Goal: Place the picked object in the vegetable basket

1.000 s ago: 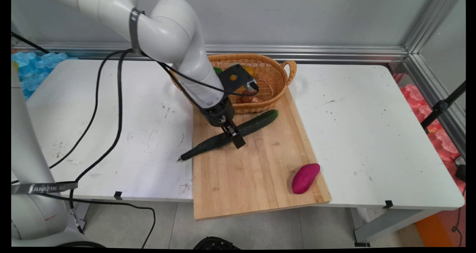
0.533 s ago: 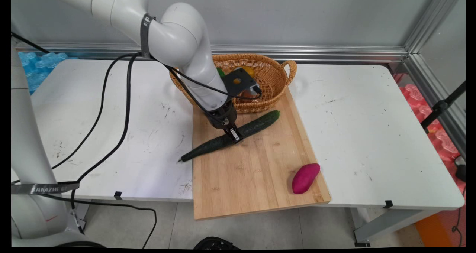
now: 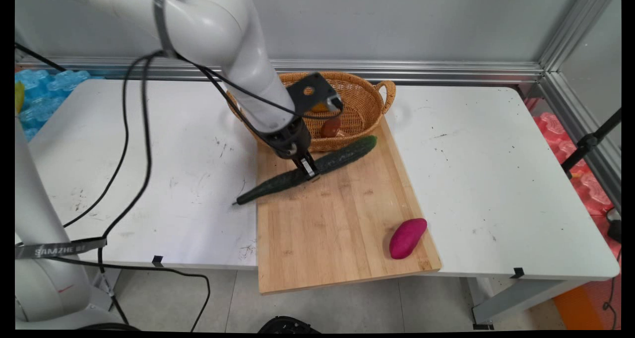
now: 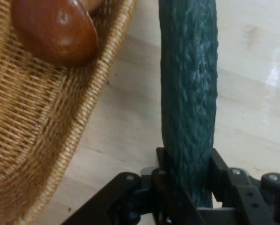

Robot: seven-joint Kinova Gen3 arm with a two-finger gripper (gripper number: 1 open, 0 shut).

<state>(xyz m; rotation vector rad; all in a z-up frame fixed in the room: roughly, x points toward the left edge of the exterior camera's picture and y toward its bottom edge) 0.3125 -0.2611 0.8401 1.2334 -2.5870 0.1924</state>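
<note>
A long dark green cucumber [image 3: 327,163] is gripped near its middle by my gripper [image 3: 308,169], which is shut on it. It hangs slightly above the wooden cutting board [image 3: 337,219], slanting from the table's left part up toward the wicker basket [image 3: 362,104]. In the hand view the cucumber [image 4: 189,93] runs straight up from between my fingers [image 4: 219,164], with the basket [image 4: 46,140] on the left holding a glossy brown item [image 4: 55,30].
A purple sweet potato [image 3: 407,237] lies on the board's near right corner. The basket holds an orange-yellow item [image 3: 322,105] and a brown one [image 3: 330,127]. Black cables [image 3: 139,144] hang from the arm over the table's left half.
The gripper has risen and shifted slightly back toward the basket, carrying the cucumber with it; the cucumber's right end now sits nearer the basket's rim.
</note>
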